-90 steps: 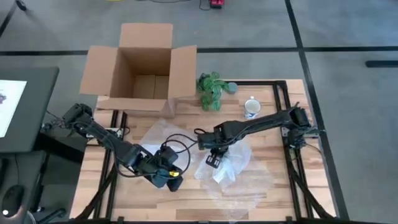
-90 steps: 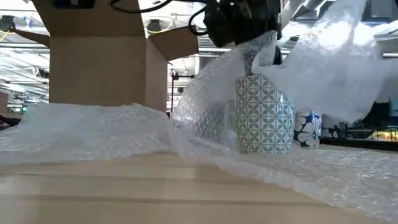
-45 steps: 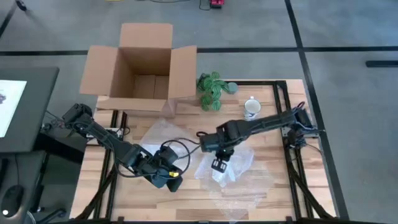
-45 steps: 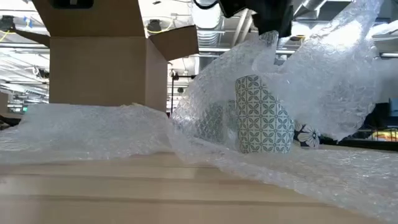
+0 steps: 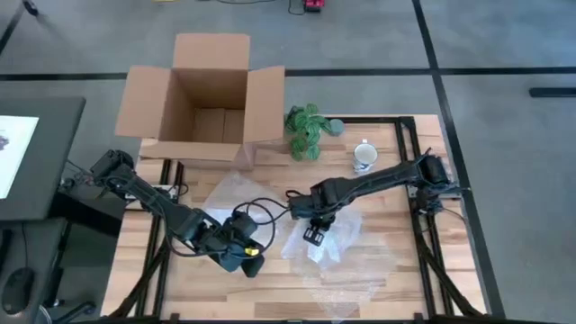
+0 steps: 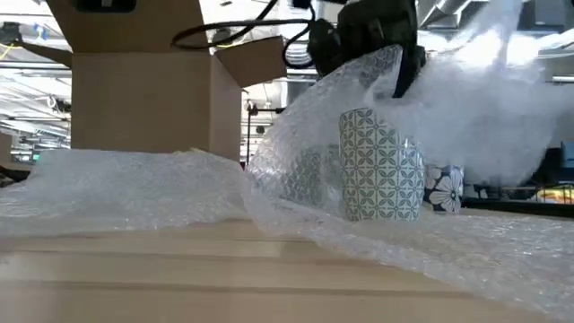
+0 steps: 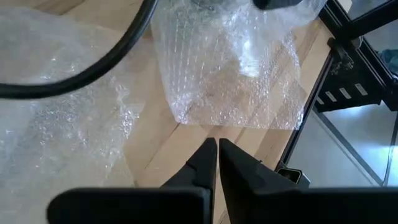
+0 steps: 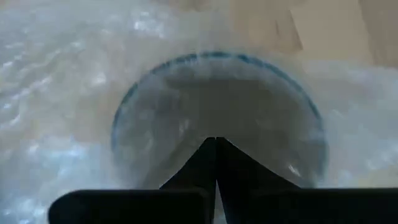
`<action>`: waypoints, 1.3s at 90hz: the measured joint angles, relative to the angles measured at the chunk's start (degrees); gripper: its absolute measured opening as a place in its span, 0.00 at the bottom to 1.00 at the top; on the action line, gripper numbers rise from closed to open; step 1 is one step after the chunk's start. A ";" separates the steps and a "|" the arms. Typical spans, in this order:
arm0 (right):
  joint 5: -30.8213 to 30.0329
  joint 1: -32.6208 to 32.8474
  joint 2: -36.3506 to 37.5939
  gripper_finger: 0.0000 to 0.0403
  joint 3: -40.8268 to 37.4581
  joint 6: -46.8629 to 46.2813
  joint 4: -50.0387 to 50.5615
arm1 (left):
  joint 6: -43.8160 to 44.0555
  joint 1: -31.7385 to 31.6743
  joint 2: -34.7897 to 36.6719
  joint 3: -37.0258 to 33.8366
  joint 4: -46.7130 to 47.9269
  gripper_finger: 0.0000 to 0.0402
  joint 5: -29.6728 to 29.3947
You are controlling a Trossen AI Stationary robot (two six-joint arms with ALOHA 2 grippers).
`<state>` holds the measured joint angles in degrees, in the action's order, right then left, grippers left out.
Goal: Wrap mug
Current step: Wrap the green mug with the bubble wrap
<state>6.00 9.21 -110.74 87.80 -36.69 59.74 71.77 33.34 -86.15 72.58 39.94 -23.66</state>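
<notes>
A teal-patterned mug (image 6: 381,166) stands upright on a sheet of bubble wrap (image 6: 296,152) that is drawn up and over it. Through the wrap, the right wrist view shows the mug's round rim (image 8: 217,59) from above. My right gripper (image 6: 387,56) hangs just above the mug's mouth, shut on the wrap; in the high view it (image 5: 315,234) hides the mug. Toward the near left of the table, my left gripper (image 7: 217,144) is shut and holds nothing, above bare wood beside the wrap (image 7: 230,68). My right gripper pinches a raised part of the bubble wrap (image 6: 393,65) between its two fingers, coming from above and pointing down over the mug's mouth. The wrap slopes from the fingers down over the mug's side to the table; one layer or several, I cannot tell. A loose flap (image 6: 502,99) billows beyond the mug.
An open cardboard box (image 5: 211,85) stands at the far left, with a green plant (image 5: 306,130) beside it. A white mug with blue flowers (image 5: 364,155) sits at the far right. More bubble wrap (image 5: 229,193) lies across the table's middle left.
My right gripper has risen a little with the wrap and then come back down over the mug, still shut. The loose flap of wrap beyond the mug has shifted and billowed with it. The mug has stayed where it was.
</notes>
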 joint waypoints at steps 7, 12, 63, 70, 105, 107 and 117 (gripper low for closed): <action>0.00 0.00 0.02 0.00 -2.01 -0.77 -2.86 | 0.33 0.00 0.03 0.00 -0.04 0.00 0.00; -0.01 0.00 -0.10 0.00 -3.23 -0.81 -3.96 | 0.33 0.00 0.31 0.00 -0.03 0.00 0.02; -2.99 0.04 -1.18 0.00 -1.12 0.55 -3.43 | 0.00 -0.90 4.26 0.00 -1.00 0.00 -1.33; -2.99 0.04 -0.74 0.00 1.77 1.00 -1.41 | 0.00 -0.90 4.32 0.00 -0.92 0.00 -1.23; -1.77 0.17 -0.63 0.00 16.12 10.53 10.30 | -0.02 -0.87 4.74 0.00 -0.90 0.00 -0.85; -0.98 0.19 -0.60 0.00 16.35 11.51 10.17 | -0.04 -0.87 4.74 0.00 -0.89 0.00 -0.85; 0.34 0.55 -0.52 0.00 15.70 15.27 10.00 | -0.05 -0.87 4.76 0.00 -0.87 0.00 -0.86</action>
<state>6.34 9.76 -111.26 103.50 -21.43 69.74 71.72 32.47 -81.38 72.58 39.07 -24.52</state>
